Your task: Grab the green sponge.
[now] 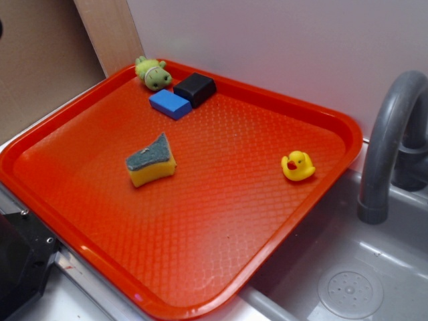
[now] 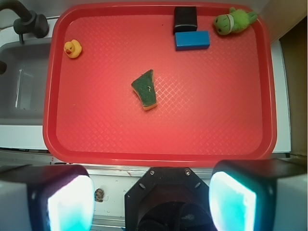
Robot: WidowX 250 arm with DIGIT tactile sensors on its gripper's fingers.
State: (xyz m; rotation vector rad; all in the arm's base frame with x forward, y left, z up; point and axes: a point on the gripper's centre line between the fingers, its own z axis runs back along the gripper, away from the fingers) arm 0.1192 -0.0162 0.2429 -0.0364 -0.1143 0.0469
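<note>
The green sponge (image 1: 151,161) (image 2: 146,89) is a yellow foam wedge with a dark grey-green scouring top. It lies flat near the middle of the red tray (image 1: 200,267) (image 2: 159,149). My gripper (image 2: 151,199) shows only in the wrist view, high above the tray's near edge and well short of the sponge. Its jaws stand wide apart with nothing between them; the fingers (image 2: 70,202) frame the bottom corners. The exterior view does not show the gripper, only the robot's black base (image 1: 20,267) at the lower left.
A yellow rubber duck (image 1: 298,166) (image 2: 72,48) sits near the tray's sink side. A blue block (image 1: 170,103) (image 2: 192,40), a black block (image 1: 195,89) (image 2: 185,19) and a green plush toy (image 1: 153,73) (image 2: 234,21) cluster at the far corner. A grey faucet (image 1: 388,147) and sink (image 1: 348,287) adjoin the tray.
</note>
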